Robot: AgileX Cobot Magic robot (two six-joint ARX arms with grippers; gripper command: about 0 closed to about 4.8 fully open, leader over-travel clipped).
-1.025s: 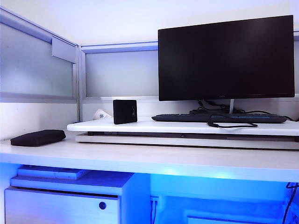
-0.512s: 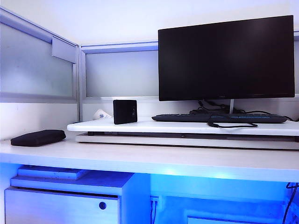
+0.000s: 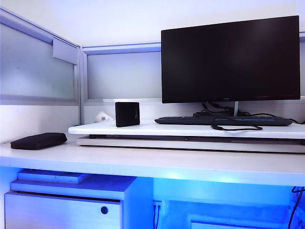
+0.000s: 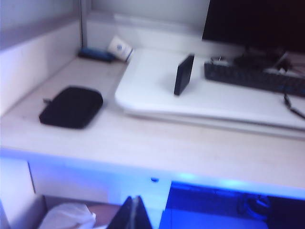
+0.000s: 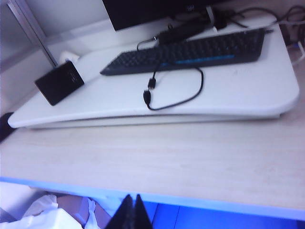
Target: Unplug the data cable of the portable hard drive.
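Note:
The portable hard drive [image 3: 127,114] stands on edge at the left end of the white riser board [image 3: 190,130]; it also shows as a dark slab [image 5: 59,82] and edge-on [image 4: 184,74]. The thin black data cable [image 5: 176,93] lies in a loose loop in front of the keyboard, apart from the drive, with both plug ends free [image 3: 237,127]. My left gripper [image 4: 134,199] and right gripper [image 5: 133,196] are both shut on nothing. Both hang above desk height and far from the drive. Neither arm appears in the exterior view.
A black monitor [image 3: 230,58] and keyboard [image 3: 223,120] with thicker wires fill the riser's right side. A soft black pouch [image 3: 38,140] lies on the desk at left. Partition walls [image 3: 38,71] close the left and back. A white bag [image 5: 43,217] sits under the desk.

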